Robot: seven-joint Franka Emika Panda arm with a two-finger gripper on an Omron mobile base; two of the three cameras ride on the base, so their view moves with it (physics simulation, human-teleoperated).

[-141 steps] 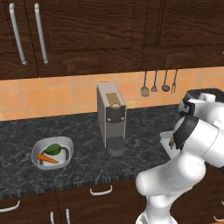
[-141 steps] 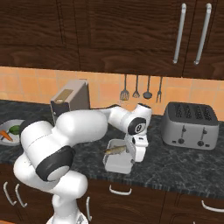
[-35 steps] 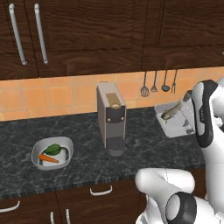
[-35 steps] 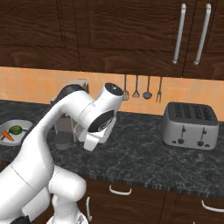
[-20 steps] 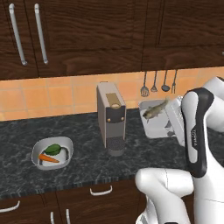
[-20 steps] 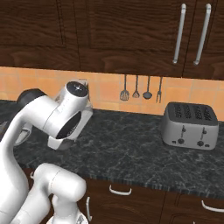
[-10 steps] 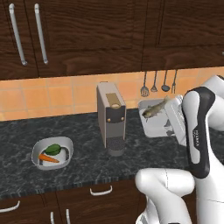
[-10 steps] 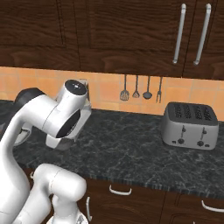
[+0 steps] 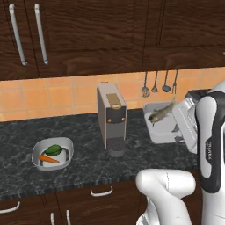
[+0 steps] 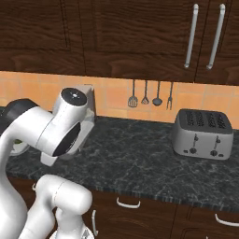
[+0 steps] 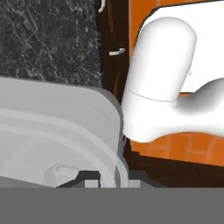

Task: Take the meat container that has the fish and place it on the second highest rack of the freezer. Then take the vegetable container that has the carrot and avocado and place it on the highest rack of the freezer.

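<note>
up off the counter (image 9: 88,162), right of the coffee machine (image 9: 111,118), my hand (image 11: 101,177) grips the meat container (image 9: 163,127) rim, tilted, fish (image 9: 161,113) inside; no freezer in view yet.

A home kitchen here: dark wood cabinets (image 9: 88,30) with long metal handles overhead, an orange tile backsplash (image 9: 57,99), a speckled black stone surface (image 10: 140,163), a coffee machine (image 9: 112,118), a toaster (image 10: 201,134), and utensils (image 10: 144,93) hanging on the wall.
</note>
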